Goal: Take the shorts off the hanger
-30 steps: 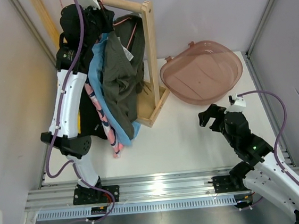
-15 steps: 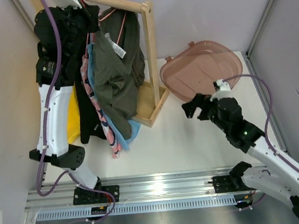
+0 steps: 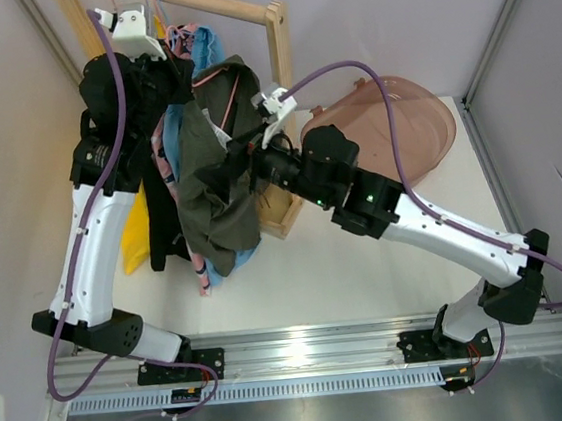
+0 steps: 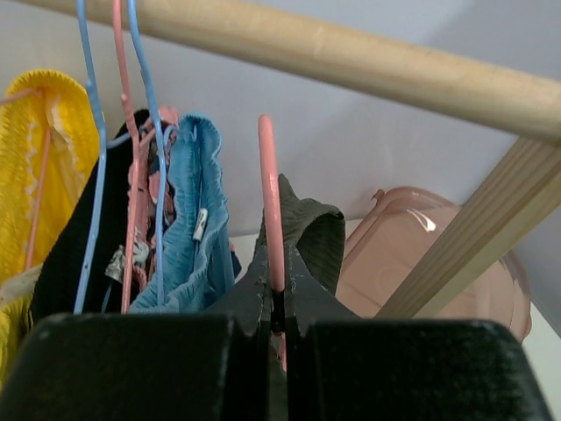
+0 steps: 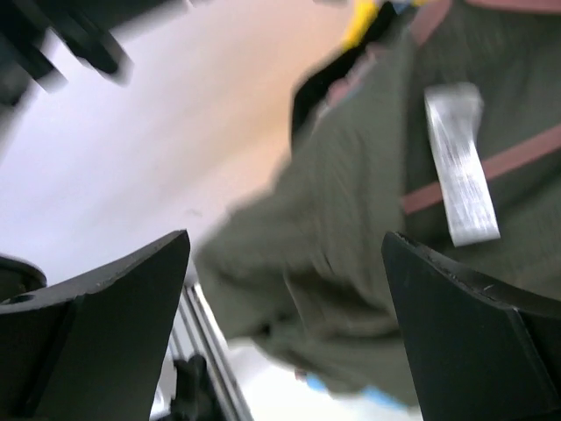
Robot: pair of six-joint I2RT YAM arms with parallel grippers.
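Item one, your left gripper (image 4: 274, 303): jaws together, clamped on the stem of the pink hanger (image 4: 268, 202) just under the wooden rail (image 4: 351, 57), as it was a second ago, though the arm now stands a little further left. Item two, the olive shorts (image 3: 219, 192): on that hanger, draped down the front of the rack beside a blue garment (image 4: 188, 228), a black one and a yellow one (image 4: 53, 114). They hang more bunched than before, with the white label (image 5: 460, 167) turned toward your right wrist camera. Item three, your right gripper (image 3: 241, 164): this is the big change. A second ago it sat low over the table on the near side of the pink tub (image 3: 393, 123). Half a second ago it was partway across. Now the arm reaches over the tub's left edge and the gripper is at the shorts. Its fingers (image 5: 114, 298) are spread wide, with olive cloth showing between them. You cannot tell from the blurred wrist view whether they touch the fabric. Item four, the tub: unmoved.
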